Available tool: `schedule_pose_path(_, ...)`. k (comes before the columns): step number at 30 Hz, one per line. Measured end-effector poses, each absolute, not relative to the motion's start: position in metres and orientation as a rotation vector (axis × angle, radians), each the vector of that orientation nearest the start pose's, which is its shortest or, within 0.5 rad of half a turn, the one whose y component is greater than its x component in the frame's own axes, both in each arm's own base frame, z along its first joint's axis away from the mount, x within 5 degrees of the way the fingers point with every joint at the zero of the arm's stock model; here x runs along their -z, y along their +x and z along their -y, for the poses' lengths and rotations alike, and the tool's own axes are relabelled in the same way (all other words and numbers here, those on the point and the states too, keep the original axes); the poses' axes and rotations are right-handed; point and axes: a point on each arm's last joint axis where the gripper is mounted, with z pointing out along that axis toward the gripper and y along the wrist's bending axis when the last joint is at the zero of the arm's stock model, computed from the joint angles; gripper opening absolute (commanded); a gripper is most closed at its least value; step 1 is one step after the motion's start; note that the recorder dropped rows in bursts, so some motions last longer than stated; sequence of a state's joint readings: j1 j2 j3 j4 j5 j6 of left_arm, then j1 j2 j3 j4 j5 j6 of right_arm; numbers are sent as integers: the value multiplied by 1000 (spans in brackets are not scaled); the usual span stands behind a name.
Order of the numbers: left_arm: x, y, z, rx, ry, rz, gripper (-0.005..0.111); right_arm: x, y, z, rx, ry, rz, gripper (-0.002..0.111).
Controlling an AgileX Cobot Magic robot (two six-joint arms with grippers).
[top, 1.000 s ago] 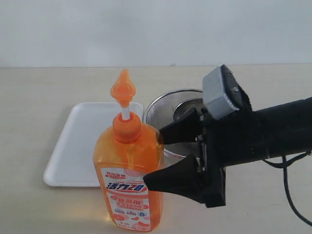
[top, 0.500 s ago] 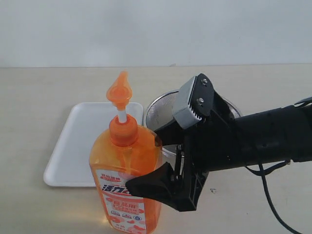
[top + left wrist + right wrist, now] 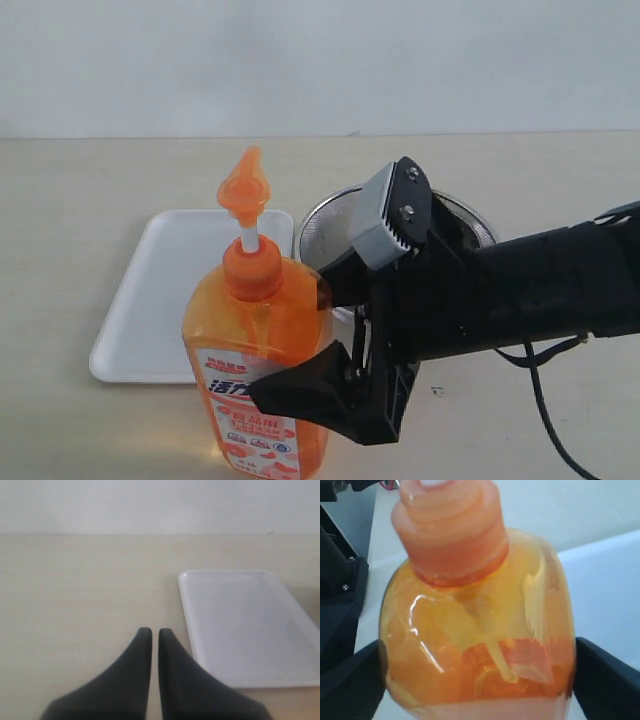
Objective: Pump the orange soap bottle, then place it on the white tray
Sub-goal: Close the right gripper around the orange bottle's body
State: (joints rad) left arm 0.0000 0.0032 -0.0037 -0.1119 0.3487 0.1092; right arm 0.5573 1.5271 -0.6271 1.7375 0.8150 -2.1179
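Two black fingers of the right gripper [image 3: 290, 335] stood spread wide with the bottle [image 3: 240, 330] between them, one finger across its near face and the other behind its shoulder. We could not tell whether the pads pressed on the plastic or only flanked it. The bottle's long axis ran nearly upright, square across the level fingers, so we judged that a plain squeeze would catch its flat sides just below the collar.

Directly above those jaws rose the pump head [image 3: 245, 190], orange, on a white stem that showed bare above the collar. Below the fingers we saw a white-and-orange label with blue lettering. The body was translucent orange, with liquid visible inside in the right wrist view.

Past the fingertips, on the far side of the bottle, lay the tray [image 3: 150, 300], flat, white and low-rimmed. A steel bowl [image 3: 330, 225] sat behind the gripper's wrist.

The left gripper [image 3: 150, 632] had its jaws clenched on nothing, low over the table [image 3: 75, 590]. The tray lay near, ahead of its tips and off their line, and no bottle showed in the left wrist view. We judged the right arm far nearer the bottle.
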Motion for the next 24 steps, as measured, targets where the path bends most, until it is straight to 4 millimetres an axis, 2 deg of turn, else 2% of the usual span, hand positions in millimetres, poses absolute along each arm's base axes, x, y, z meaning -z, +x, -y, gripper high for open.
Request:
schedule_pose_path(12,-183,53,3,32,31,-1830,5,-186,209,-212,-1117,-1306,-1747,84)
schedule_pose_path(14,-183,53,3,32,31,-1830,5,-182,211,-213,-1120,-1306,-1758,75)
schedule_pose_path(15,-183,53,3,32,31,-1830,5,-180,211,-214,-1121,-1309,-1763,66)
schedule_pose_path(17,-183,53,3,32,31,-1830,5,-178,213,-214,-1116,-1303,-1769,42)
schedule_pose_path(20,-183,53,3,32,31,-1830,5,-179,216,-214,-1095,-1288,-1780,-1)
schedule_pose_path(24,-183,53,3,32,31,-1830,5,-179,217,-215,-1084,-1280,-1786,1)
